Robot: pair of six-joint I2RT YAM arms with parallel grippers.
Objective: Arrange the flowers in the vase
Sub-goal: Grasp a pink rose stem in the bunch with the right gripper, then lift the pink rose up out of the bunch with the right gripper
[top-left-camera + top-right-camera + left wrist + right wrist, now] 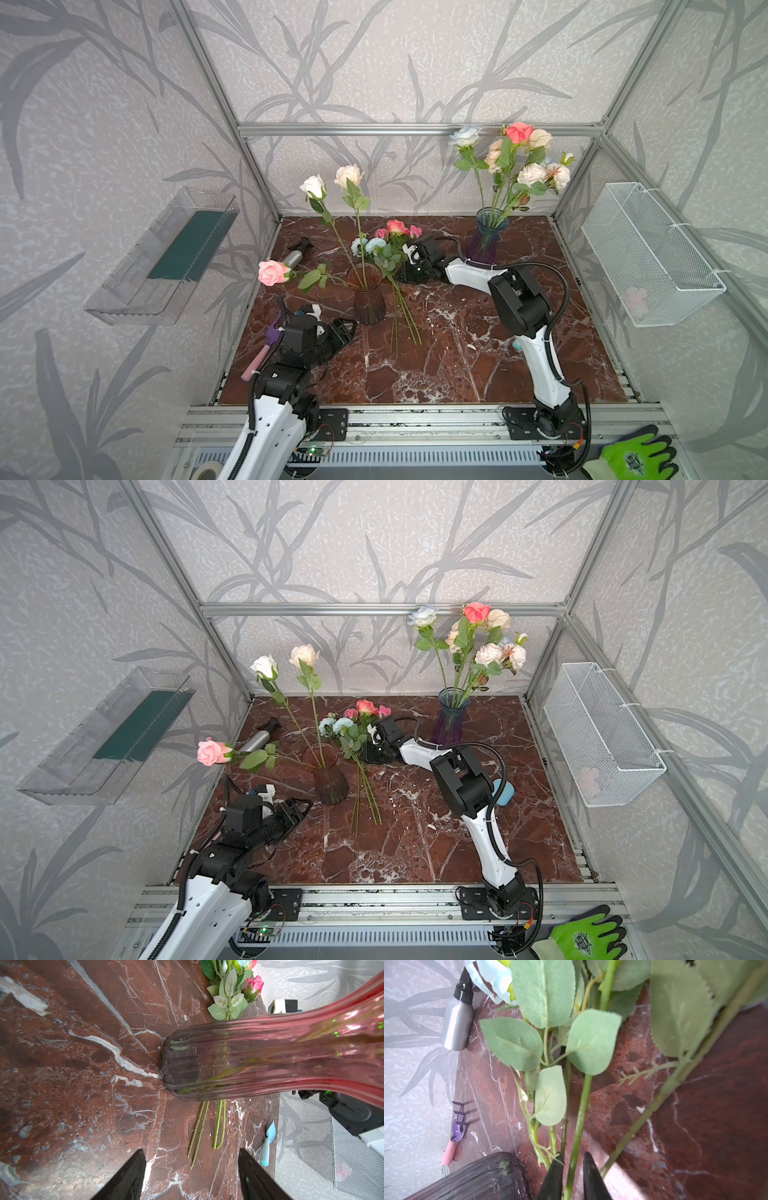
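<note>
A dark red ribbed glass vase [368,300] [329,780] [249,1059] stands left of the middle and holds a white, a peach and a pink flower [273,272]. Several loose flowers [388,253] [353,733] lie on the marble beside it, heads pointing to the back. My right gripper [402,272] [366,752] [573,1155] is low over their stems, part open around one green stem [578,1126]. My left gripper [350,327] [306,805] [190,1150] stands open and empty at the front left of the vase's base.
A purple vase [485,243] full of flowers stands at the back right. A silver bottle [293,257] and a purple-pink hand rake [266,347] lie at the left edge, and a blue scoop [268,1142] at the right. A wire basket [648,253] and a clear tray [166,257] hang on the walls.
</note>
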